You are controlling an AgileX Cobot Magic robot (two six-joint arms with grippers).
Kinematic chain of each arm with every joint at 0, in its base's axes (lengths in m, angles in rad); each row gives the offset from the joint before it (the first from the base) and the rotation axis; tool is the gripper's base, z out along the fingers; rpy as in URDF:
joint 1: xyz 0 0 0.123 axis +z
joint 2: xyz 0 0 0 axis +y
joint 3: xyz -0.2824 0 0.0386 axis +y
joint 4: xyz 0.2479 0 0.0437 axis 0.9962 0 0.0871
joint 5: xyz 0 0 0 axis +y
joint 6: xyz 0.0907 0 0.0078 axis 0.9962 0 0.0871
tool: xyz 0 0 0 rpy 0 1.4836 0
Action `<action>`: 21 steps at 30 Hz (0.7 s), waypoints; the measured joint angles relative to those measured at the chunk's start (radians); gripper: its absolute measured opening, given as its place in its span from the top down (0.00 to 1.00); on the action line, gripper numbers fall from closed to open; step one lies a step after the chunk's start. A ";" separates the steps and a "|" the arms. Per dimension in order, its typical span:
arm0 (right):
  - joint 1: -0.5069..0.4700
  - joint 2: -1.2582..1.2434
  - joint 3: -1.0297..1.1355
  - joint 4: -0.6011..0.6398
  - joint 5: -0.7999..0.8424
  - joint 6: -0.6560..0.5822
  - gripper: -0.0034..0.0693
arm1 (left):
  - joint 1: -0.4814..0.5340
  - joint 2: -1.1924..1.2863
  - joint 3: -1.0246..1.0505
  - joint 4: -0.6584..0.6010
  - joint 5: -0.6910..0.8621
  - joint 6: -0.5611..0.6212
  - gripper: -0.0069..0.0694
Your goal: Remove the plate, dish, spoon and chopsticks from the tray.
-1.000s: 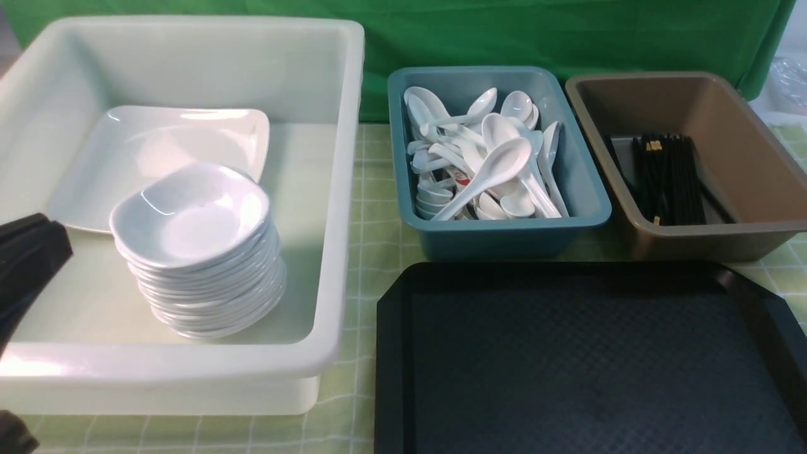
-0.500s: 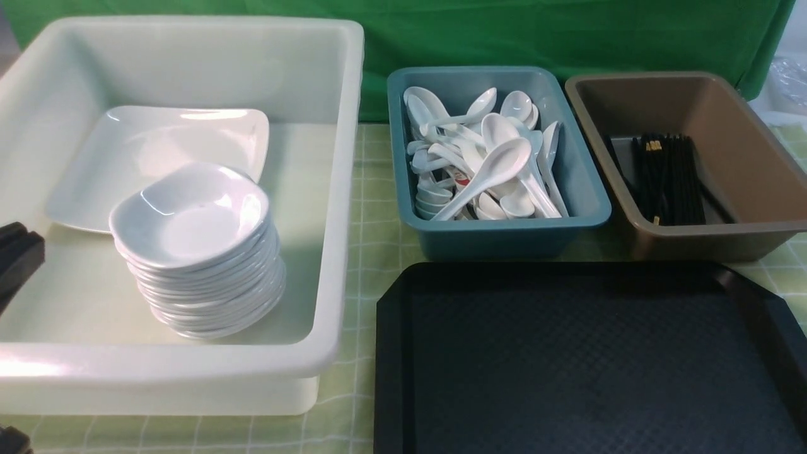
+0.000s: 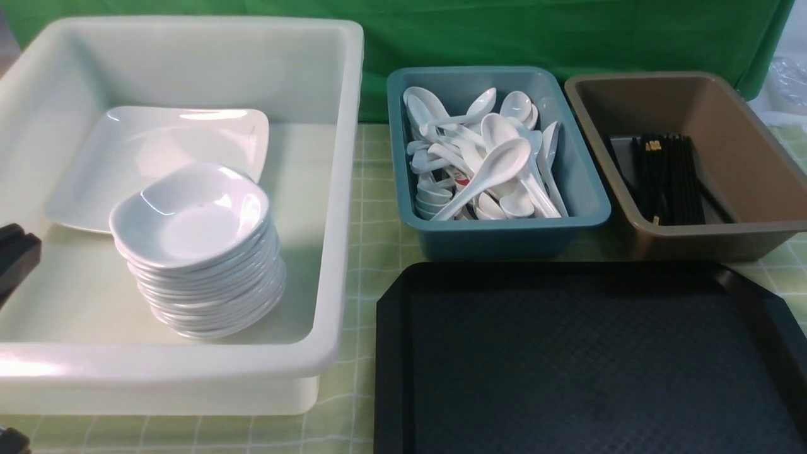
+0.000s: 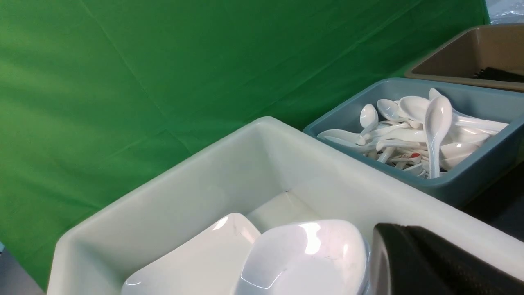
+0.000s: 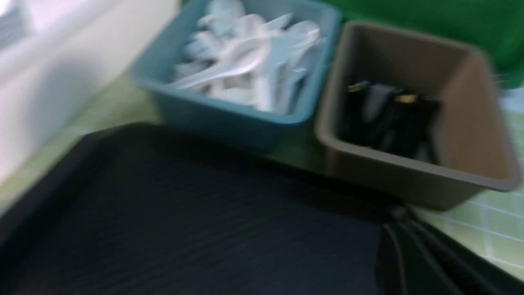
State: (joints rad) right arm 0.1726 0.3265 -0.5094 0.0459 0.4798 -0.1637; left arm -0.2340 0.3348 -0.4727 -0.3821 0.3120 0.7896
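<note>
Green backdrop (image 3: 567, 31), green-checked worktop (image 3: 372, 208). Black tray (image 3: 391, 353) bare. Left of tray, white tub (image 3: 340, 189): plate (image 3: 126, 145), dish (image 3: 189, 214) atop stack. Behind tray: spoon (image 3: 492, 173) in teal bin (image 3: 592, 202), chopsticks (image 3: 668, 176) in brown bin (image 3: 750, 164). No legible writing. Left end effector (image 3: 16, 255) closed, empty.

The front view looks down across the whole table. The left wrist view looks across the white tub (image 4: 172, 205); the right wrist view — blurred — hovers over the tray (image 5: 184, 229). All share the teal tub (image 3: 498, 236).
</note>
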 joint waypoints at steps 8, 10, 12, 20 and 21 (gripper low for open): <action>-0.150 -0.267 0.475 0.035 -0.378 -0.024 0.93 | 0.000 0.000 0.000 0.000 0.000 0.000 0.88; -0.152 -0.308 0.507 0.035 -0.374 -0.003 0.93 | 0.000 0.000 0.000 0.000 0.000 0.000 0.88; -0.152 -0.323 0.515 0.031 -0.308 0.014 0.93 | 0.000 -0.001 0.000 0.000 0.000 0.007 0.88; -0.152 -0.325 0.516 0.027 -0.223 0.017 0.93 | 0.000 -0.001 0.000 0.010 0.000 0.014 0.88; -0.152 -0.325 0.516 0.027 -0.223 0.017 0.93 | 0.000 -0.001 0.000 0.011 0.000 0.014 0.88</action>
State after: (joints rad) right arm 0.0208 0.0018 0.0068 0.0731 0.2564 -0.1462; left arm -0.2340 0.3336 -0.4727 -0.3706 0.3120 0.8040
